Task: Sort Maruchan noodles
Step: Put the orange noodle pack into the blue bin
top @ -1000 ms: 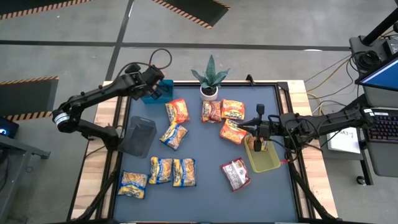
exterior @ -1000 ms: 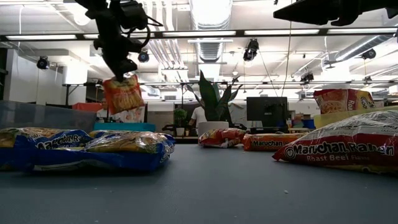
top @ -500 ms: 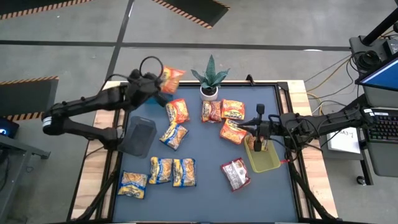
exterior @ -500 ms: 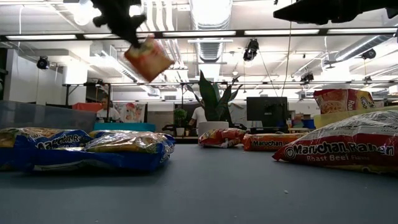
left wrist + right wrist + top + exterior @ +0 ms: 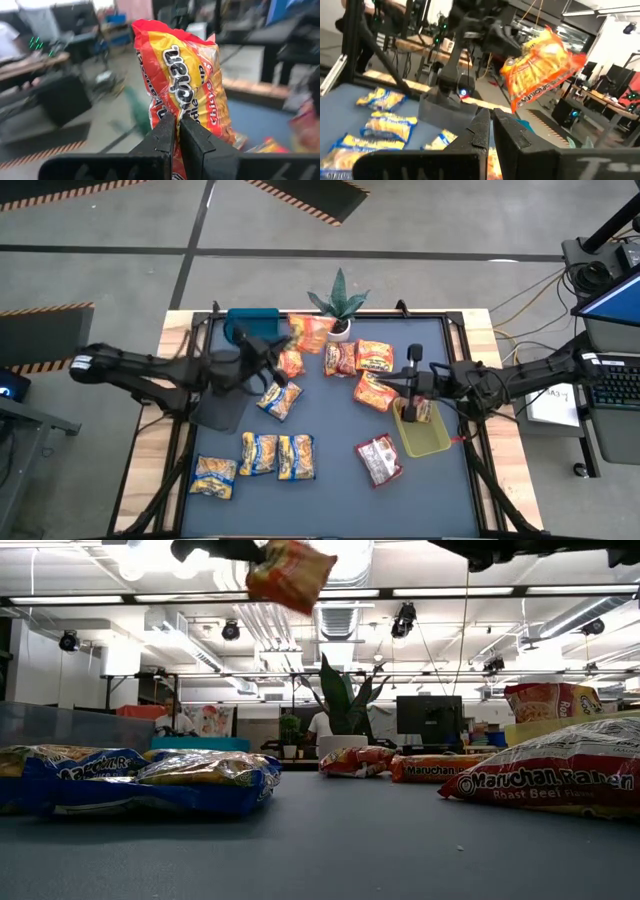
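My left gripper (image 5: 286,346) is high over the table's far middle, shut on an orange-red Maruchan packet (image 5: 310,332), which is also in the low view (image 5: 290,570) and the left wrist view (image 5: 182,85). Other orange packets (image 5: 372,356) lie flat near the plant. Yellow-and-blue packets (image 5: 278,455) lie flat at the near left, and a red-and-white one (image 5: 378,459) lies near the yellow-green bin (image 5: 425,438). My right gripper (image 5: 409,406) hovers over that bin with its fingers shut (image 5: 491,116), and an orange packet lies in the bin below it. My left gripper pinches the orange-red packet between its two fingers at one short end (image 5: 187,114). The fingers lie roughly level and point toward the table's right and far side. The packet is lifted clear and sticks out beyond the fingertips toward the plant.
A blue bin (image 5: 252,321) stands at the far left corner and a grey bin (image 5: 224,398) at the left edge. The potted plant (image 5: 338,312) stands at the far edge, close to the held packet. Bare mat (image 5: 330,420) shows in the middle.
My left arm has swung from over the blue bin toward the table's right, carrying the orange packet up and past the bin toward the plant. The packet, which hung below the fingers, now sticks out level.
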`<state>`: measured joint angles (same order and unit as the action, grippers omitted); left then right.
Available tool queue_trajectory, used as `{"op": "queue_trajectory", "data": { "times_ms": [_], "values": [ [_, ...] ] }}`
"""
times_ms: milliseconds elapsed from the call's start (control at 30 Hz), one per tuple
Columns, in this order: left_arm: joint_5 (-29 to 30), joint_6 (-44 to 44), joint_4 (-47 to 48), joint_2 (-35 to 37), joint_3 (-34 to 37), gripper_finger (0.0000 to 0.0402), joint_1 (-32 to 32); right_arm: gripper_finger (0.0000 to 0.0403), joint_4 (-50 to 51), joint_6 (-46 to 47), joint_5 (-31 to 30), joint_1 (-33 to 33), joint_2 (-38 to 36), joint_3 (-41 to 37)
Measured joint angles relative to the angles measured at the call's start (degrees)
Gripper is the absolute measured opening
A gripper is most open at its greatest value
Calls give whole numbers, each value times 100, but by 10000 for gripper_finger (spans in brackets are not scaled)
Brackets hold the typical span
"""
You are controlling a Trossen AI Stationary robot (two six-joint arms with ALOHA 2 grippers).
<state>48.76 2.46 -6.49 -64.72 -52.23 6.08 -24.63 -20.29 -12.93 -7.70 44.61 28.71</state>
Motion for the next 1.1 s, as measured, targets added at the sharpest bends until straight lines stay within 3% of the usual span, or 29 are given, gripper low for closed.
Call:
{"op": "queue_trajectory", "data": {
  "times_ms": [133, 267, 367, 500, 833, 1100],
  "values": [
    [29, 736, -2053, -203, 769, 0, 309, 14, -734, 674, 4, 185, 351, 1],
    [-50, 1119, -3519, -504, 1402, 0, 501, 30, -793, 1462, 327, 482, 536, 139],
    [-331, 1166, -4333, -753, 1698, 0, 534, 63, -664, 2004, 786, 687, 713, 239],
    [-613, 1170, -5151, -1146, 1831, 0, 553, 128, -324, 2489, 887, 895, 986, 432],
    [-715, 1240, -5582, -1795, 1442, 0, 551, 278, -149, 2280, 903, 1177, 1715, 786],
    [-625, 1205, -5552, -2072, 1198, 0, 549, 292, -215, 2100, 910, 1211, 1856, 855]
  ]
}}
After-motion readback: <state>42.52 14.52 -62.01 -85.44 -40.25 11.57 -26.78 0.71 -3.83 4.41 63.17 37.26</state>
